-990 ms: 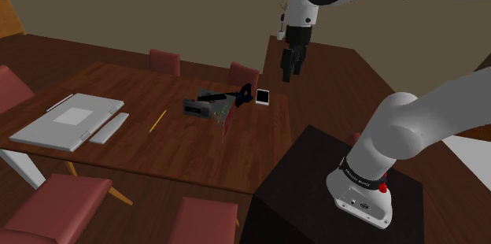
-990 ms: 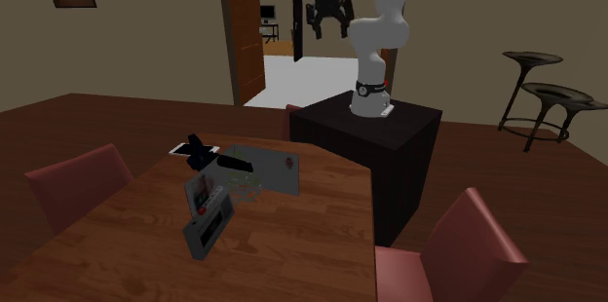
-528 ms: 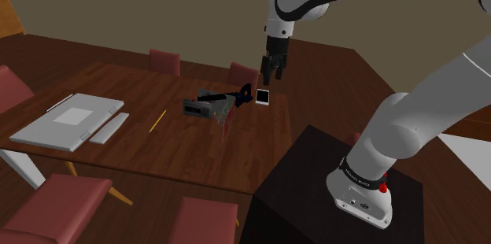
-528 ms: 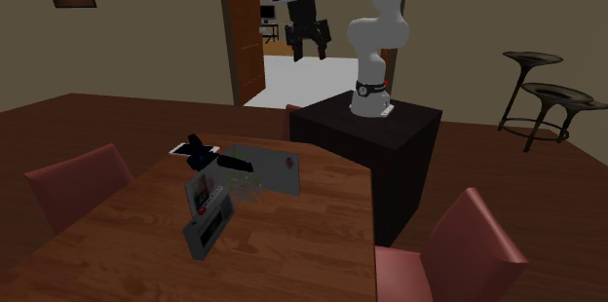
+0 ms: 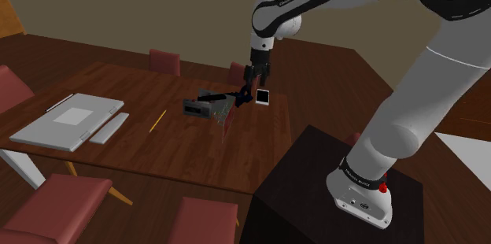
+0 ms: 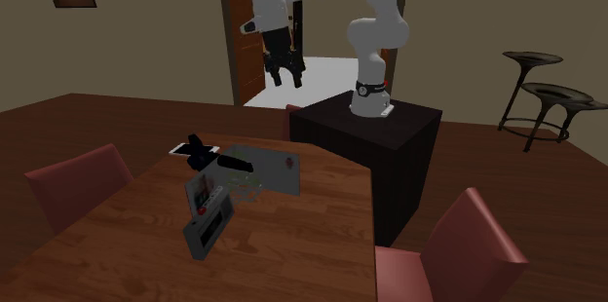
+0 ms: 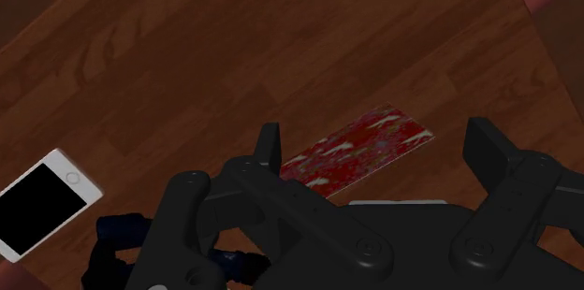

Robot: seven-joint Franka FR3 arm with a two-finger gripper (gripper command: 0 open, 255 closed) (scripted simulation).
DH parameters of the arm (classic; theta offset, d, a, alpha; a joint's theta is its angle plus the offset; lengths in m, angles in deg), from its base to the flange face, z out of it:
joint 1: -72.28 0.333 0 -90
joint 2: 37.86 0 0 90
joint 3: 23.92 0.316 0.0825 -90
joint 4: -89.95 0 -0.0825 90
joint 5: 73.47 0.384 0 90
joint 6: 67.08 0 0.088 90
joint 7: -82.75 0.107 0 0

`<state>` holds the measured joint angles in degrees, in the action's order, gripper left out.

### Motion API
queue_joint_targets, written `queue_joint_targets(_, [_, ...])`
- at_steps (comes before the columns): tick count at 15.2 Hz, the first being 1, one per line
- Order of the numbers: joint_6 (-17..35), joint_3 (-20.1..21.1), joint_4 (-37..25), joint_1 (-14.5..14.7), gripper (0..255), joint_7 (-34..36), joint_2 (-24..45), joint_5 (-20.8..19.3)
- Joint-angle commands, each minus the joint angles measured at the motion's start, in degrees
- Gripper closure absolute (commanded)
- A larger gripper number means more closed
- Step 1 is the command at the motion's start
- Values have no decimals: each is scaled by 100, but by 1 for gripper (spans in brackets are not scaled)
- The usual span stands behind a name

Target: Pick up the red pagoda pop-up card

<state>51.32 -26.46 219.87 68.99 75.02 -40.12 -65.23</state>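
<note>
The pop-up card [image 5: 226, 112] stands near the middle of the brown table [image 5: 118, 85], looking grey with a red edge in the shoulder view. In the second exterior view the card [image 6: 265, 169] is a grey upright panel. The wrist view shows the card's red patterned face [image 7: 360, 146] between and below the fingers. My black gripper [image 5: 254, 78] hangs open high above the table, with a white phone [image 5: 262, 96] off to one side. The gripper [image 6: 284, 69] holds nothing. Both fingers [image 7: 270, 145] stand well apart around the gripper's middle [image 7: 376, 138].
A grey box-like device [image 5: 197, 107] and a black object [image 5: 239, 95] lie against the card. Further along the table are a grey laptop [image 5: 67, 119] and a yellow pencil [image 5: 157, 120]. Red chairs [image 5: 51, 207] ring the table. The dark stand [image 5: 338, 187] is beside it.
The arm has swung down and toward the shoulder view's left, bringing the gripper from high beside the table to a lower spot still well above the table. Objects on the table have not moved.
</note>
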Motion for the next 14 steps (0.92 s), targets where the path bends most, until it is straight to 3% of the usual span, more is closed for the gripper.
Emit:
queue_joint_targets(1, [166,-42,-267,-37,0,-62,431,77])
queue_joint_targets(14, [631,-86,-2694,-388,0,-328,3324,653])
